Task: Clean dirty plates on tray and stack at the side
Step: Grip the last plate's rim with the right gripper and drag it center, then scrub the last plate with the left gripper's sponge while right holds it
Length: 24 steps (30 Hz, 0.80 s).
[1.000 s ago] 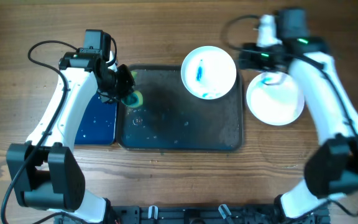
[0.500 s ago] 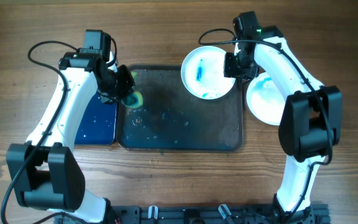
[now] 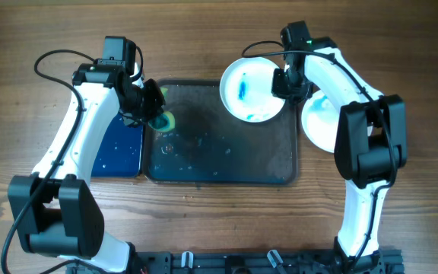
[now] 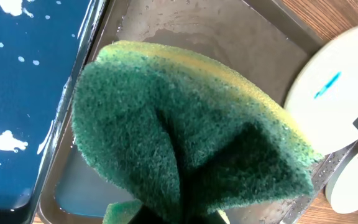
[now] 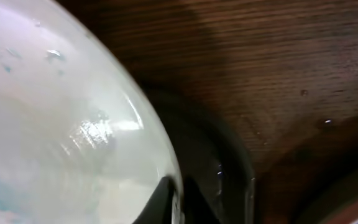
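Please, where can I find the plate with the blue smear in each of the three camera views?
Overhead: the smeared plate sits over the upper right corner of the tray.
Left wrist: the smeared plate is at the right edge, beyond the sponge.
Right wrist: the smeared plate fills the left half, very close.
Shared landmark: the tray's dark rim beside the plate.

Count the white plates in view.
2. A blue-smeared plate over the tray's upper-right corner; a second plate on the table beside the tray, partly under the right arm. More may be stacked beneath it.
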Available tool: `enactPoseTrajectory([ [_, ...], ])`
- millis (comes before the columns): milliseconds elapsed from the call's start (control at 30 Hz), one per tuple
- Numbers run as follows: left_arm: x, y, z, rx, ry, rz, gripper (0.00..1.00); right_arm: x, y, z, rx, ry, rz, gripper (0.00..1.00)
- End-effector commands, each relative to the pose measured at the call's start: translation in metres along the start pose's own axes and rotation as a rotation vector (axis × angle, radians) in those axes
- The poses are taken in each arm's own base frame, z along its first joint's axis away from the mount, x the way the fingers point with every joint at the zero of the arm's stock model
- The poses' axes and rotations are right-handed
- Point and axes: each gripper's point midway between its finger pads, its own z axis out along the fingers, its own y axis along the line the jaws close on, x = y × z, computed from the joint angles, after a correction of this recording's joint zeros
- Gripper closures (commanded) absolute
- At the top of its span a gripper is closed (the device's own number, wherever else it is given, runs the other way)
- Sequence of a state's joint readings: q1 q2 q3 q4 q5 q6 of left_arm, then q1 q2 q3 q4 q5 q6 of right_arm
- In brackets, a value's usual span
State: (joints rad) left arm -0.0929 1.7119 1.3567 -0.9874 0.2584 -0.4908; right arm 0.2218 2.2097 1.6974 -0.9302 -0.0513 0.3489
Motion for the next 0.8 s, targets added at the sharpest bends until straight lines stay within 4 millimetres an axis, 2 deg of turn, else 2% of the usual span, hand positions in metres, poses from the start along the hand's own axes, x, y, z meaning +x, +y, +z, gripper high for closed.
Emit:
enactPoseTrajectory([
  [0, 0.000, -0.002, -0.002, -0.002, -0.012, 0.019, 0.96, 0.024, 0.022, 0.007, -0.079, 0.096, -0.057, 0.96],
  [133, 0.001, -0.002, -0.002, -0.002, -0.011, 0.021, 0.96, 0.056, 0.051, 0.005, -0.107, 0.186, -0.112, 0.96],
  [233, 0.001, -0.004, -0.002, 0.001, -0.013, 0.026, 0.96, 0.093, 0.084, 0.000, -0.161, 0.292, -0.124, 0.96],
  [300, 0.000, -0.005, -0.002, 0.003, -0.016, 0.027, 0.96, 0.105, 0.094, -0.002, -0.165, 0.322, -0.116, 0.96],
  [367, 0.000, -0.005, -0.002, 0.003, -0.017, 0.027, 0.96, 0.108, 0.098, -0.002, -0.166, 0.323, -0.130, 0.93],
  [467, 0.000, -0.005, -0.002, 0.003, -0.016, 0.027, 0.96, 0.101, 0.101, 0.000, -0.191, 0.290, -0.209, 0.72],
  [567, 0.000, -0.005, -0.002, 0.004, -0.019, 0.029, 0.96, 0.083, 0.109, 0.003, -0.238, 0.185, -0.440, 0.62],
  [600, -0.001, -0.006, -0.002, 0.005, -0.020, 0.028, 0.96, 0.079, 0.109, 0.004, -0.238, 0.162, -0.491, 0.56],
  [667, -0.001, -0.006, -0.002, 0.005, -0.021, 0.029, 0.96, 0.078, 0.110, 0.004, -0.244, 0.151, -0.538, 0.55],
  [767, -0.002, -0.007, -0.002, 0.008, -0.026, 0.030, 0.96, 0.081, 0.111, 0.010, -0.240, 0.164, -0.535, 0.65],
])
